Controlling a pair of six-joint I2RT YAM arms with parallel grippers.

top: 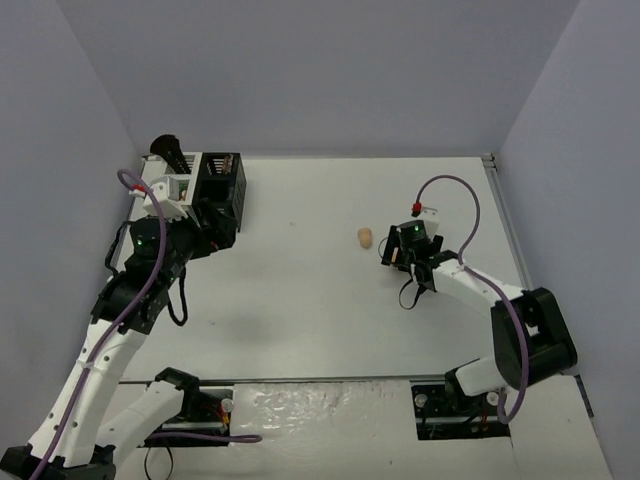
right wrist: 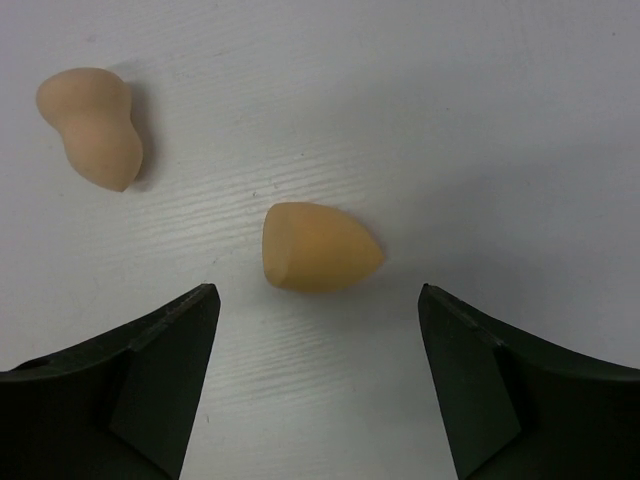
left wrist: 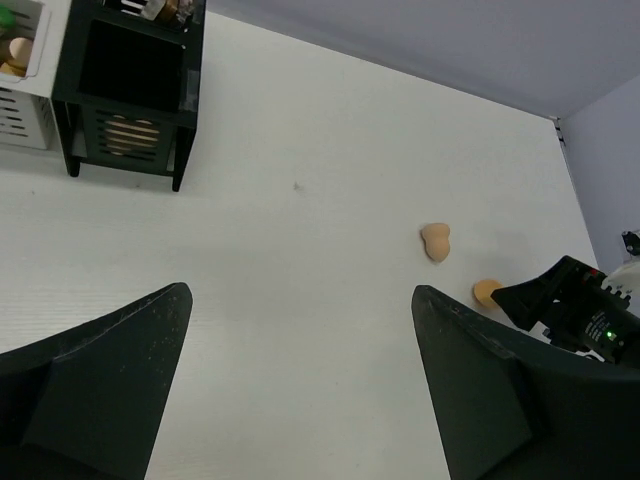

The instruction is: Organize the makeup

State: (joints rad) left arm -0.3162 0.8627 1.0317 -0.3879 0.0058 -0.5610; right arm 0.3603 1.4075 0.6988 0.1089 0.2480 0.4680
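Two peach sponges lie on the white table. A gourd-shaped sponge (right wrist: 90,125) is at the upper left of the right wrist view and also shows in the top view (top: 365,237) and the left wrist view (left wrist: 436,242). An egg-shaped sponge with a flat end (right wrist: 318,248) lies just ahead of my right gripper (right wrist: 315,295), between the lines of its open jaws and untouched; it also shows in the left wrist view (left wrist: 486,292). In the top view my right gripper (top: 392,250) hides it. My left gripper (left wrist: 300,292) is open and empty over bare table near the bins.
A black slatted bin (left wrist: 130,90) and a white slatted bin (left wrist: 20,95) stand at the back left (top: 220,180), with makeup inside, including a peach sponge (left wrist: 18,50). Purple walls surround the table on three sides.
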